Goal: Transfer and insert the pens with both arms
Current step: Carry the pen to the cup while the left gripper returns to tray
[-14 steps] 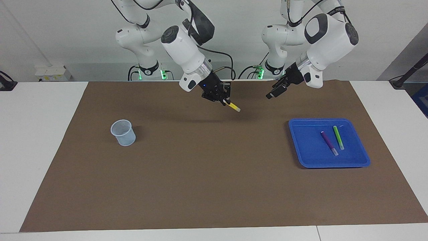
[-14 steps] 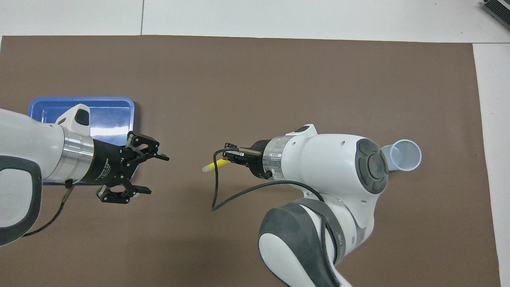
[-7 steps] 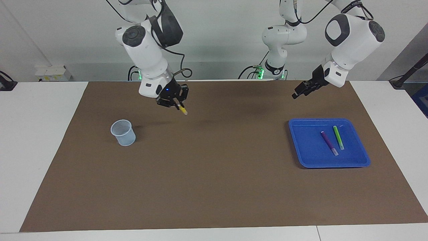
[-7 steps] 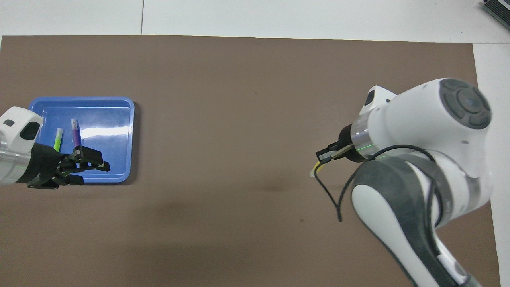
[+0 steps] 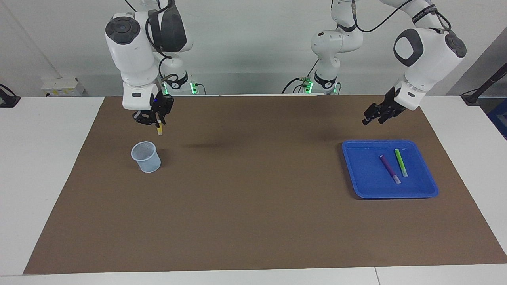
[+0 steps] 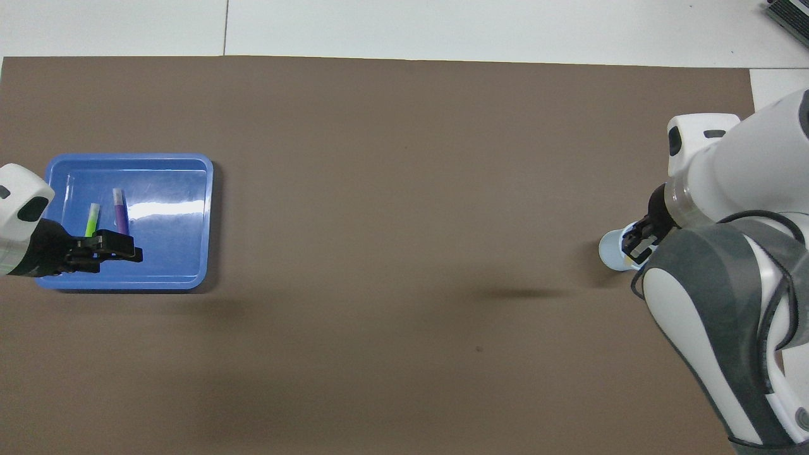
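The brown mat [image 5: 253, 206] covering the table [image 5: 47, 166] looks matt and paper-like, smooth and without sheen. The table's white top appears hard and smooth, faintly satin. The blue tray [image 5: 358, 186] below the left gripper's [image 5: 372, 117] jaws is glossy plastic, catching a bright highlight on its floor. The pale blue cup [image 5: 146, 157] under the right gripper's [image 5: 152, 120] jaws looks like smooth, translucent plastic. The arms' white shells are glossy plastic; both grippers are matt black.
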`<state>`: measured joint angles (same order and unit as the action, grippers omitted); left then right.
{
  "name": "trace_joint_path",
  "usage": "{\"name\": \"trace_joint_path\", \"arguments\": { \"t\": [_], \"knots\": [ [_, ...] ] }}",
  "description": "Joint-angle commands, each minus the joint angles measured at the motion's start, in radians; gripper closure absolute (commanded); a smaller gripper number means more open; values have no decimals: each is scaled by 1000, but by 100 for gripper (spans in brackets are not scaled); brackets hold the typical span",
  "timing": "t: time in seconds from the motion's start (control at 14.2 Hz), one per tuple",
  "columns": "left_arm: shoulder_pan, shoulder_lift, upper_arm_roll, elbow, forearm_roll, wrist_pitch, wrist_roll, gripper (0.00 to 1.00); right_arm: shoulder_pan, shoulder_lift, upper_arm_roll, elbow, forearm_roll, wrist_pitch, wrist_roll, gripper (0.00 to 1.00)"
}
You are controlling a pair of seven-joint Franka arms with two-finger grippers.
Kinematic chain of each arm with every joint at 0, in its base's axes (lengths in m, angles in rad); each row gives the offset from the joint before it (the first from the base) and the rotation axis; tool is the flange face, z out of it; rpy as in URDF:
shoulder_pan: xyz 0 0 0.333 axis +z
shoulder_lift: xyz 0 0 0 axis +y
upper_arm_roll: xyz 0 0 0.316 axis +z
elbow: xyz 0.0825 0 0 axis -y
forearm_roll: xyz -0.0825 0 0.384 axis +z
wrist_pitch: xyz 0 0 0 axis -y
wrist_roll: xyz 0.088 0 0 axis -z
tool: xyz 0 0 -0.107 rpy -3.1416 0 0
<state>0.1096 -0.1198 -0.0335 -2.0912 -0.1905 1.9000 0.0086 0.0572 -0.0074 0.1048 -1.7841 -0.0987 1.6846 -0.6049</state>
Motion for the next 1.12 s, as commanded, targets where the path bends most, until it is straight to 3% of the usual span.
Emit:
{"name": "trace_joint_path", "arguments": {
  "t": [0.0, 0.21, 0.77, 1.05],
  "knots": [
    [25, 46, -8, -10, 32, 89, 48, 26, -59, -31, 15, -79, -24, 64, -85, 100],
    [39, 104, -8, -10, 63, 174, 56, 26, -100, -68, 15, -196, -24, 234, -134, 100],
    [78, 245, -5, 0, 98, 355, 116, 27, -149, -144, 15, -428, -21, 476, -145, 100],
    [85, 324, -3, 5, 106, 459, 126, 27, -175, -151, 13, -497, -21, 558, -147, 100]
  ]
}}
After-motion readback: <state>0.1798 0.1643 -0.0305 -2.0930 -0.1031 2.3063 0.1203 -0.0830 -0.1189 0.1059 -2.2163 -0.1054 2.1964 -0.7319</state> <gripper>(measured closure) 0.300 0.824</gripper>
